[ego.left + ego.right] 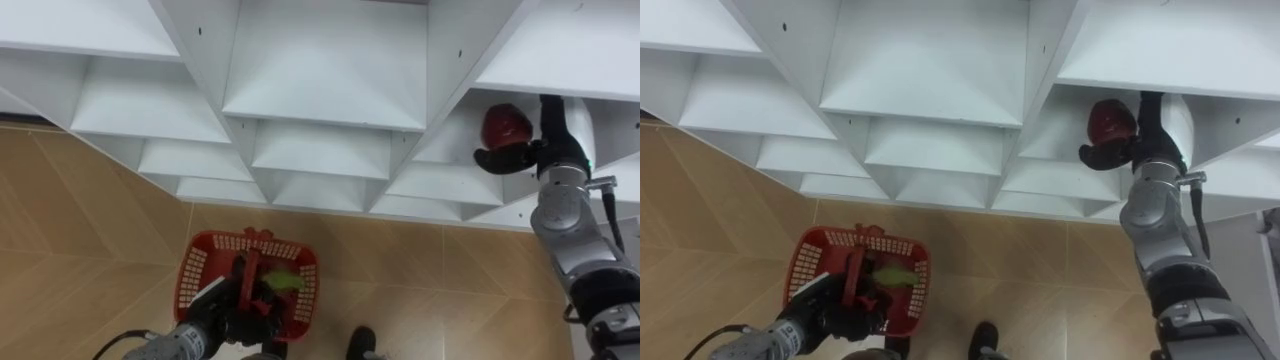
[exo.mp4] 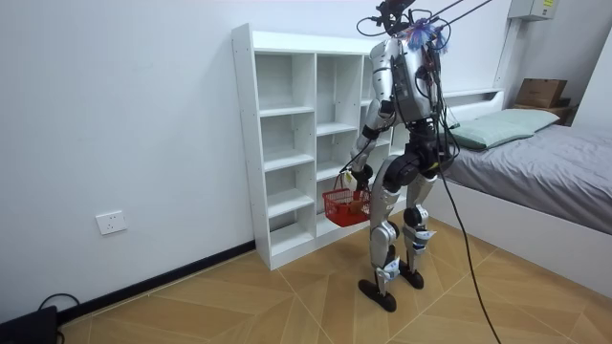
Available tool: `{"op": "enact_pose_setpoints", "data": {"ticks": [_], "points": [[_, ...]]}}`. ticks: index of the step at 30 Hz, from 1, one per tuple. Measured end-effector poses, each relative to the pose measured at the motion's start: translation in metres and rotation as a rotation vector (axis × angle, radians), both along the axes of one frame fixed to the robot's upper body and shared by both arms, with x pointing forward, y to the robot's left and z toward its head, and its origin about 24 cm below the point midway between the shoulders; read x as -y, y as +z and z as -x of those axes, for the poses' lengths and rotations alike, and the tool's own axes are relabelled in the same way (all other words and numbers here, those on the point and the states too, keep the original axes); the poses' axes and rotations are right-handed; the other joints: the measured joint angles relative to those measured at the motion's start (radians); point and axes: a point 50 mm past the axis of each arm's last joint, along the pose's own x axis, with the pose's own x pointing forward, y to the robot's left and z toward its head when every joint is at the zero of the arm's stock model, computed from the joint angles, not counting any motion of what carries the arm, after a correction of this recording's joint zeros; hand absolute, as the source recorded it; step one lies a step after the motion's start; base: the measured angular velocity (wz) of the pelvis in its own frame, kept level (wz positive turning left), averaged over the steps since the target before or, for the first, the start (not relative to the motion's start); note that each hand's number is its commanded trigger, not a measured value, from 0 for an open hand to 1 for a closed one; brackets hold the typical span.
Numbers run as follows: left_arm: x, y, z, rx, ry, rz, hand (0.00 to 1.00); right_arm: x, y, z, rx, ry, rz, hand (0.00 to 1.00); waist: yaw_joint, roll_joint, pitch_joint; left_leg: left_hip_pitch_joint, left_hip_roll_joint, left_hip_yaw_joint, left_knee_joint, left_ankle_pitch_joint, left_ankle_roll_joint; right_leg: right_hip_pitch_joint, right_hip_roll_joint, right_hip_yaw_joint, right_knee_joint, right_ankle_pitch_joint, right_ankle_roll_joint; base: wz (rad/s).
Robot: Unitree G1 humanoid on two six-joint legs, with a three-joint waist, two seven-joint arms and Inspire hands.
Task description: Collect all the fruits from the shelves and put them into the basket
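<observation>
we see right hand (image 1: 512, 157) at 2 o'clock, fingers open at the red fruit (image 1: 506, 126) inside a closet (image 1: 325, 70) compartment | left hand (image 1: 238, 308) at 7 o'clock, clamped on the red basket (image 1: 192, 268) handle | green fruit (image 1: 283, 281) lies in that basket

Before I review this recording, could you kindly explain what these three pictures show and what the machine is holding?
This is a two-legged humanoid robot with two arms and fingered hands. Two pictures come from the stereo camera on its head, looking down; the third comes from a camera standing in the room. It stands before a white open shelf unit. Its left hand grips the handle of a red plastic mesh basket holding something green. Its right hand reaches into a compartment on the right, fingers open at a dark red round fruit, probably an apple.
</observation>
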Motion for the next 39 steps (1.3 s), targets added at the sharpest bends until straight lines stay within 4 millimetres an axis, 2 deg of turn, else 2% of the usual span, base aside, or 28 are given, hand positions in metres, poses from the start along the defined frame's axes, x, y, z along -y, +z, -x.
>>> {"op": "enact_pose_setpoints", "data": {"ticks": [20,21,22,23,24,25,26,35,39], "points": [[-0.0005,0.0,-0.0008,0.003,0.015,-0.017,1.0,0.0031,-0.0012,0.0006,-0.028,-0.003,-0.005,0.0,0.001,0.001,0.0002,-0.016,-0.002,0.0,0.004,0.002,0.001,-0.018,-0.002,0.003,0.004,0.0,0.0,0.0],[-0.0005,0.0,-0.0008,0.004,0.015,-0.017,1.0,0.0031,-0.0012,0.0006,-0.029,-0.004,-0.005,0.2,0.001,0.001,0.0002,-0.016,-0.002,0.0,0.004,0.002,0.001,-0.018,-0.002,0.003,0.004,0.0,0.0,0.0],[-0.0005,0.0,-0.0009,0.004,0.015,-0.017,1.0,0.0033,-0.0015,0.0006,-0.032,-0.006,-0.005,0.51,0.001,0.001,0.0002,-0.016,-0.002,0.0,0.004,0.002,0.001,-0.018,-0.002,0.003,0.005,0.0,0.0,0.0],[-0.0005,0.0,-0.0009,0.004,0.015,-0.017,1.0,0.0035,-0.0017,0.0007,-0.034,-0.008,-0.004,0.6,0.001,0.001,0.0001,-0.016,-0.002,0.0,0.004,0.002,0.001,-0.018,-0.002,0.003,0.005,0.0,0.0,0.0],[-0.0005,-0.0001,-0.0007,0.003,0.014,-0.017,1.0,0.0036,-0.0019,0.0008,-0.036,-0.009,-0.004,0.75,0.0,0.001,0.0001,-0.016,-0.002,0.0,0.005,0.002,0.001,-0.018,-0.002,0.003,0.006,0.0,0.0,0.0],[-0.0004,0.0,-0.0008,0.003,0.014,-0.017,1.0,0.0037,-0.002,0.0008,-0.038,-0.01,-0.004,0.95,0.001,0.001,0.0001,-0.016,-0.002,0.0,0.006,0.002,0.001,-0.018,-0.003,0.003,0.008,0.0,0.0,0.0],[-0.0004,-0.0001,-0.0008,0.003,0.014,-0.017,1.0,0.0037,-0.002,0.0008,-0.038,-0.01,-0.004,1.0,0.001,0.001,0.0001,-0.016,-0.002,0.0,0.006,0.002,0.001,-0.019,-0.003,0.004,0.009,0.0,0.0,0.0],[-0.0002,-0.0008,0.0006,-0.001,0.013,-0.017,1.0,0.0069,0.0003,0.0006,-0.035,-0.019,0.009,1.0,0.01,0.001,0.0001,-0.017,-0.004,0.002,0.013,0.004,0.002,-0.026,-0.005,0.012,0.022,0.001,-0.001,0.0],[-0.0001,-0.0006,0.0003,0.0,0.013,-0.016,1.0,0.007,-0.0012,0.0014,-0.044,-0.019,0.011,1.0,0.025,0.001,0.0001,-0.017,-0.004,0.003,0.012,0.005,0.001,-0.028,-0.004,0.016,0.023,0.001,-0.002,0.0]]}}
